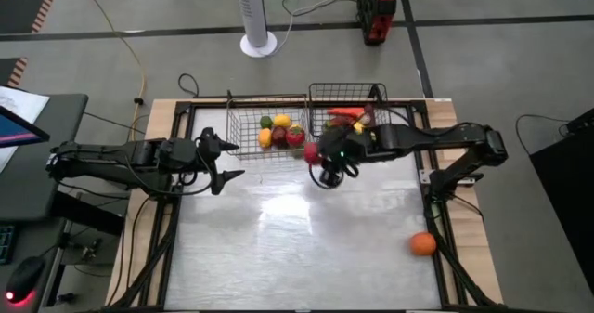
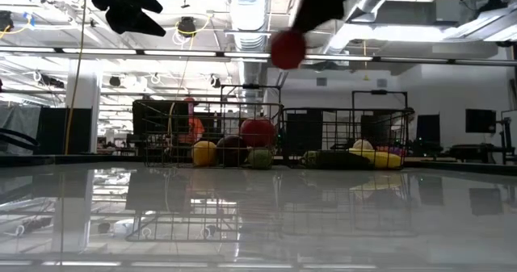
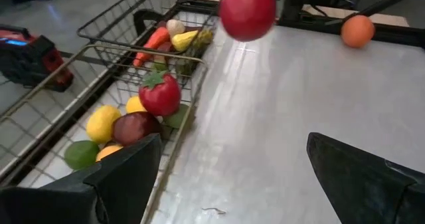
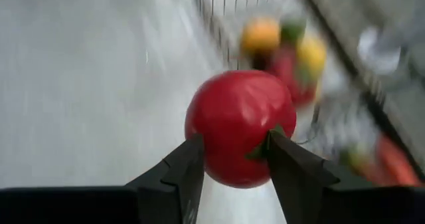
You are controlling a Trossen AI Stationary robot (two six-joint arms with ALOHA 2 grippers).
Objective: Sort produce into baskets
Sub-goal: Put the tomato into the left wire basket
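Fingers (image 4: 229,161) pinch red tomato (image 4: 240,125) near baskets (image 1: 243,127); orange (image 1: 422,244) lies apart.

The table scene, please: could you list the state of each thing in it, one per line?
Right hand: shut on the red tomato, carried in the air near the baskets.
Left hand: open, empty, waiting beside the silver basket.
Silver basket: upright, holding round produce.
Darker basket: upright, holding long produce.
Orange: loose on the table, unsorted.
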